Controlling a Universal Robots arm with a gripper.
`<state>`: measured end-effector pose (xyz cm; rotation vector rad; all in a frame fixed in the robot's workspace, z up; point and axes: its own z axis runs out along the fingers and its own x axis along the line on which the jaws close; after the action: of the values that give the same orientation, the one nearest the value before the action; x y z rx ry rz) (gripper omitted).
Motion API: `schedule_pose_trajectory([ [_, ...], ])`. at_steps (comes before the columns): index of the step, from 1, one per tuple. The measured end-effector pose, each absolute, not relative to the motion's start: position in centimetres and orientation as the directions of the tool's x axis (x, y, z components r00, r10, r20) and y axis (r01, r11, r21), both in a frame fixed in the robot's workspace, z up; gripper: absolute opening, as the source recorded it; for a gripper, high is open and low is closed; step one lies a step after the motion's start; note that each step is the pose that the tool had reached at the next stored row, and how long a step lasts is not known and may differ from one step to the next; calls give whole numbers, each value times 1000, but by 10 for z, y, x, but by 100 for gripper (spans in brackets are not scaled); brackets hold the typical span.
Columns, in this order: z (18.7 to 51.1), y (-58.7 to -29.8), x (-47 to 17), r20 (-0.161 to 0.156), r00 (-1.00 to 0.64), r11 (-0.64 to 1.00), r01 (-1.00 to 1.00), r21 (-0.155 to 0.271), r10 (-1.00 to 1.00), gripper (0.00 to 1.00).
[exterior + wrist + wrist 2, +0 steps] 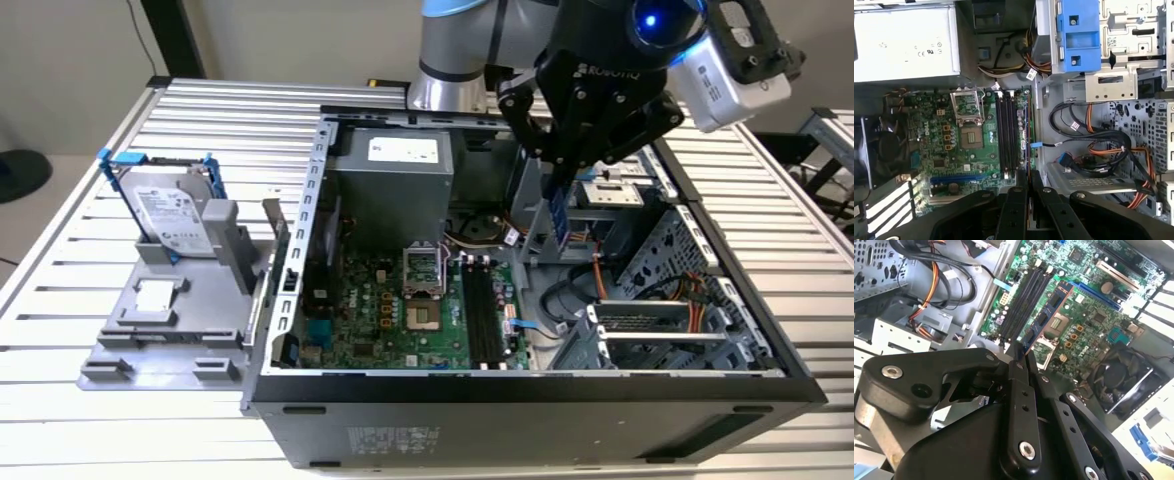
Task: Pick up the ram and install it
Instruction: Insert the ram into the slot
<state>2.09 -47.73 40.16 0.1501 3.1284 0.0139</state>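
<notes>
My gripper [566, 188] hangs over the open computer case, shut on the ram [561, 218], a thin dark stick with a blue edge held upright. In the second wrist view the ram [1046, 315] sticks out from the gripper [1021, 352], its row of black chips showing. In the first wrist view the ram [1030, 132] appears edge-on beyond the gripper [1029, 175]. It is above and just beside the long black slots [481, 312] [1021, 302] [1006, 135] on the green motherboard [380, 310], not touching them.
A silver power supply [394, 180] fills the case's rear. Drive cages and orange and black cables [607, 295] lie towards the exterior view's right. A hard drive in a blue-handled frame [167, 210] stands on a grey fixture outside the case.
</notes>
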Motion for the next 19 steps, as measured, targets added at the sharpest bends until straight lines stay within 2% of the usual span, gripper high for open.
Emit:
schedule_pose_trajectory([
  [9, 385, -477, 25, -9, -991, 991, 136, 9, 136, 0],
  [19, 367, -477, 28, -9, -997, 997, 76, 7, 76, 0],
])
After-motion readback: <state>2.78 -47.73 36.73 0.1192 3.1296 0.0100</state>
